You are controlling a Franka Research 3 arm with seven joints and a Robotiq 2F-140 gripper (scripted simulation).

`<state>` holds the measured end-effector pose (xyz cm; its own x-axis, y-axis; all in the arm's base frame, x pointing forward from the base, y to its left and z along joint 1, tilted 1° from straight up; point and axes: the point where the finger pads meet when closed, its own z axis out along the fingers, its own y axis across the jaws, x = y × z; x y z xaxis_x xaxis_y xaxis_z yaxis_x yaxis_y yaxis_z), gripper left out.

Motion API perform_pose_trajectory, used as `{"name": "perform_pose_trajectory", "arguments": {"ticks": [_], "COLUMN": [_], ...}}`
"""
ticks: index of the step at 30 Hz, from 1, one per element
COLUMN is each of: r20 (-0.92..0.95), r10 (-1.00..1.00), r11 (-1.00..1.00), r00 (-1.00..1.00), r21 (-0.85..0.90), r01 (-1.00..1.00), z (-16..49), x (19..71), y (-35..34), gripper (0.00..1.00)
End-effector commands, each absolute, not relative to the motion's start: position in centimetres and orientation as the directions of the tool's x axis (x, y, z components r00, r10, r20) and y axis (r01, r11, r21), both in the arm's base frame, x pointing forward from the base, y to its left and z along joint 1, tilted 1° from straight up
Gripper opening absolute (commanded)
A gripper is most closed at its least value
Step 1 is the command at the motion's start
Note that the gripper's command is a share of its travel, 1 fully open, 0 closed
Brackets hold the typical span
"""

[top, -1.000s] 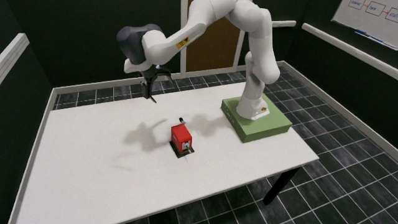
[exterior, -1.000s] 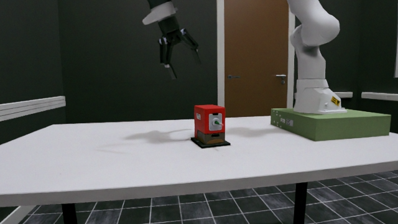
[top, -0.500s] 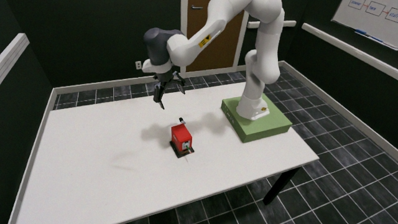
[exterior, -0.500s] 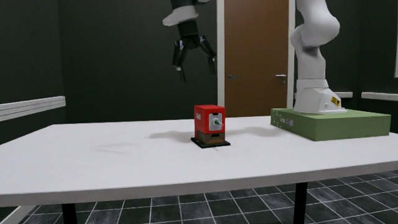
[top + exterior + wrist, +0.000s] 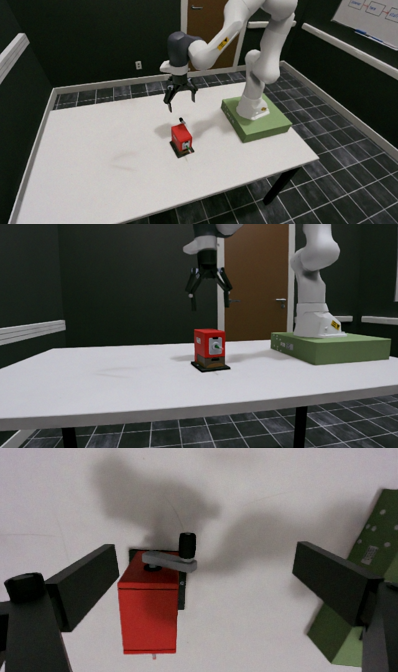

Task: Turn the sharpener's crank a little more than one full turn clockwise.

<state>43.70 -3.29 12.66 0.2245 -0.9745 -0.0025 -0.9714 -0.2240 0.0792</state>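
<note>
A red sharpener [image 5: 181, 137] stands on a dark base plate in the middle of the white table; it also shows in the exterior view [image 5: 209, 347] and in the wrist view [image 5: 149, 615]. Its grey crank arm [image 5: 168, 561] with a black knob [image 5: 187, 545] sits on the far side; the knob shows above the box in the top view [image 5: 181, 120]. A green pencil stub [image 5: 219, 347] sticks out of the near face. My gripper [image 5: 181, 102] hangs well above and behind the sharpener, fingers pointing down, open and empty. It also shows in the exterior view [image 5: 209, 304] and the wrist view [image 5: 210, 583].
The arm's green base block [image 5: 255, 117] stands on the table to the right of the sharpener. The table's edges lie well away from the sharpener on all sides.
</note>
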Motion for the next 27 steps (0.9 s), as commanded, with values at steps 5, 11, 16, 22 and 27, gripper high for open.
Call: {"name": "perform_pose_trajectory", "arguments": {"ticks": [5,11,16,22,27], "r20": [0.012,0.012,0.012,0.012,0.012], "r10": [-0.989,-0.989,-0.989,-0.989,-0.989], "r11": [-0.147,-0.147,-0.147,-0.147,-0.147], "r00": [0.147,0.147,0.147,0.147,0.147], "r21": [0.007,0.007,0.007,0.007,0.007], "r01": [-0.989,-0.989,-0.989,-0.989,-0.989], "z": [12.77,12.77,12.77,12.77,12.77], "x": [44.79,44.79,44.79,44.79,44.79], "y": [-3.05,-3.05,-3.05,-3.05,-3.05], "gripper": [1.00,1.00,1.00,0.10,0.10]}}
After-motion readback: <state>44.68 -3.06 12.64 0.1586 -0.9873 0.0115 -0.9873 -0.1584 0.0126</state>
